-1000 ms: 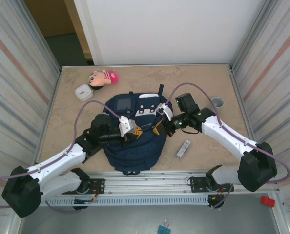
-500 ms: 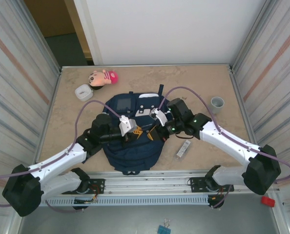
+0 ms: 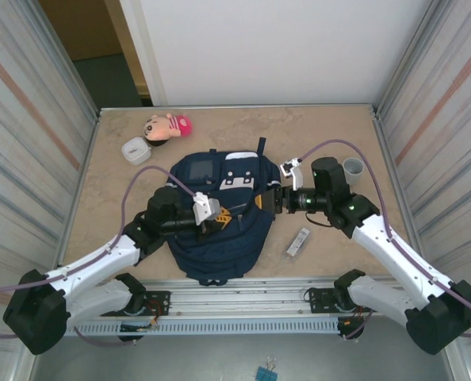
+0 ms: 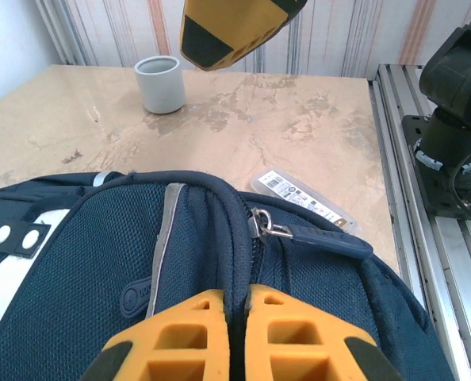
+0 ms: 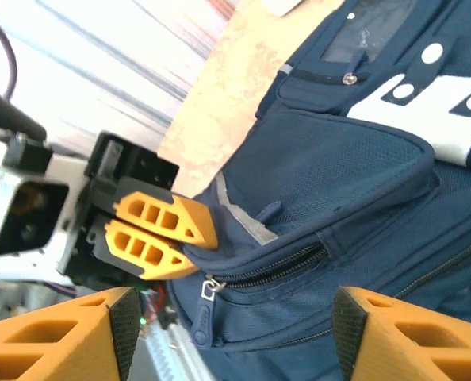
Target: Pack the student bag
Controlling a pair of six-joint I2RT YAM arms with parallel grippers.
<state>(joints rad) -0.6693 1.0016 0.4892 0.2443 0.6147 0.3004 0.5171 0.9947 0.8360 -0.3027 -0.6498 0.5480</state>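
The student bag [image 3: 220, 171], navy with white patches, lies flat mid-table. My left gripper [image 3: 222, 216] is shut on a fold of the bag's fabric beside a zipper; in the left wrist view its fingertips [image 4: 208, 317] pinch that ridge [image 4: 234, 238], with the zipper pull [image 4: 303, 231] just beyond. My right gripper [image 3: 272, 201] stands open at the bag's right edge, holding nothing. In the right wrist view the right gripper [image 5: 235, 317] spans the zipper line, with the zipper pull [image 5: 203, 311] and the left gripper's fingers [image 5: 160, 230] ahead of it.
A plush doll [image 3: 168, 125] and a small white container [image 3: 135, 149] lie at the back left. A grey cup [image 3: 353, 167] stands at the right, and a clear flat pack [image 3: 298, 241] lies right of the bag. Striped walls close in both sides.
My right gripper has opened and drawn back to the right, off the top of the bag. The left gripper keeps its pinch in the same place.
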